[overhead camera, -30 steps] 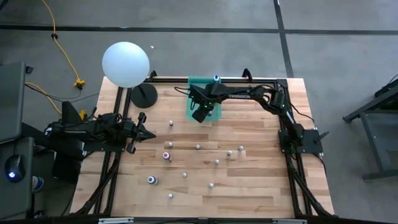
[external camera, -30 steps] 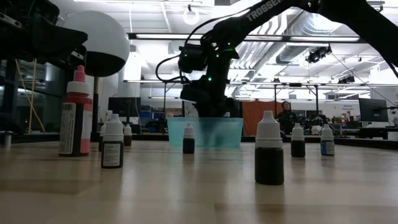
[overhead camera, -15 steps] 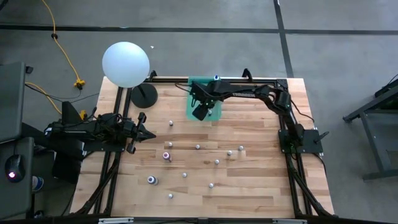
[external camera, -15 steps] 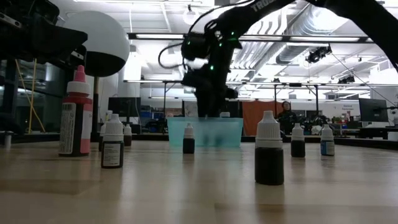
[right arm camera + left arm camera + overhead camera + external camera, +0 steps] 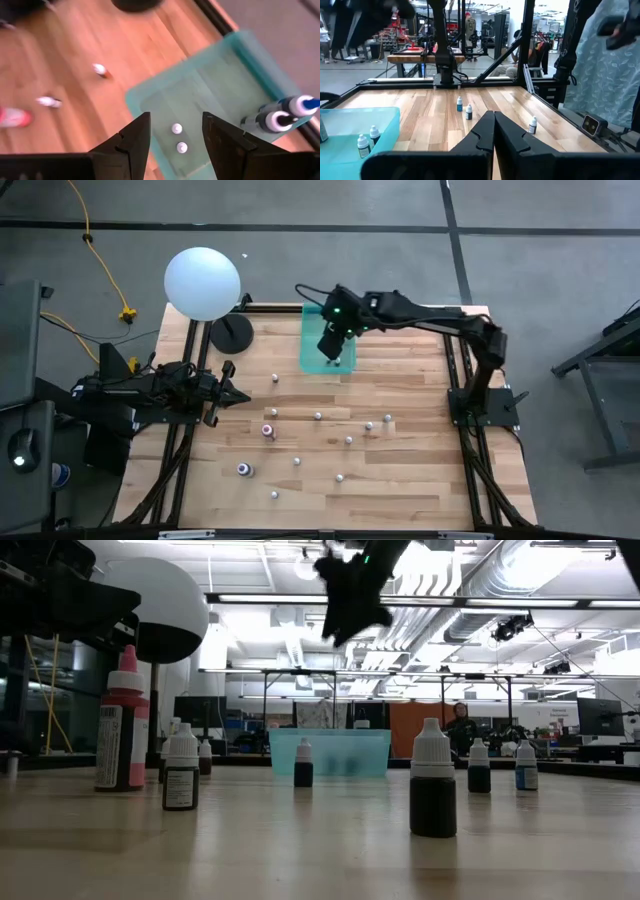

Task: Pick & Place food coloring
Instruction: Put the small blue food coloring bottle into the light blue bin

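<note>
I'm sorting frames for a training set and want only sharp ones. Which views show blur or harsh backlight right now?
Low view: ceiling lights glare from behind, so the right tool is a blurred dark shape but the small bottles show clear caps and labels. Right wrist view: the bin and floor are softly smeared. High view: even light, sharp. Left wrist view: the moving right arm is soft, the table clear.

Overhead looks down; low camera level across table (image 5: 400, 480) (left wrist looks across too, right wrist down).

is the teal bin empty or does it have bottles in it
Not empty: the teal bin holds two small white-capped bottles, seen past the open right gripper.
</note>
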Controlling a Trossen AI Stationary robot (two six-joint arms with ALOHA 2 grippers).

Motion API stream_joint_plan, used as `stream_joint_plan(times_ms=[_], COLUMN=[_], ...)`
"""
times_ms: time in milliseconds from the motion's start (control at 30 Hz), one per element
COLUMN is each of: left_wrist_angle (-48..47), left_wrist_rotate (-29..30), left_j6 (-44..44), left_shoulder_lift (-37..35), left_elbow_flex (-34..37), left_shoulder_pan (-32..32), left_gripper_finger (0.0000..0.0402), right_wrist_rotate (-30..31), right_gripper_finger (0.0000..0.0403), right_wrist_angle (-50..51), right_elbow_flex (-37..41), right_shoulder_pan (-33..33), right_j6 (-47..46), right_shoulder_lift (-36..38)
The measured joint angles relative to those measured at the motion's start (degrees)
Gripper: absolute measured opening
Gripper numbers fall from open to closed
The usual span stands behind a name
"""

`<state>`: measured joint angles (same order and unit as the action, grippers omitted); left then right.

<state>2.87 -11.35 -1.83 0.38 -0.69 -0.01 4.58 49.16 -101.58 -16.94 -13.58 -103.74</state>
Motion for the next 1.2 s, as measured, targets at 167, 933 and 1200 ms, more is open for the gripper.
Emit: stream_joint_plan(times_ms=[167, 933, 1200], left_wrist_angle=[0.0, 0.0, 0.0], left_wrist_rotate=[0.0, 0.01, 0.01], left_j6=[0.0, 0.0, 0.0], left_shoulder_lift=[0.0, 0.01, 0.0], left_elbow_flex=[0.0, 0.0, 0.0], left_shoulder_pan=[-0.02, -0.01, -0.02], left_gripper_finger=[0.0001, 0.0001, 0.0001], right_wrist_rotate=[1.25, -5.92, -2.07], right_gripper_finger=[0.0168, 0.0167, 0.0168], right_wrist_angle=[0.27, 25.66, 40.63], right_elbow_flex=[0.0, 0.15, 1.61], right_shoulder_pan=[2.88, 12.07, 14.84], right_j6=[1.67, 5.27, -2.01], right_shoulder_lift=[5.05, 9.64, 13.85])
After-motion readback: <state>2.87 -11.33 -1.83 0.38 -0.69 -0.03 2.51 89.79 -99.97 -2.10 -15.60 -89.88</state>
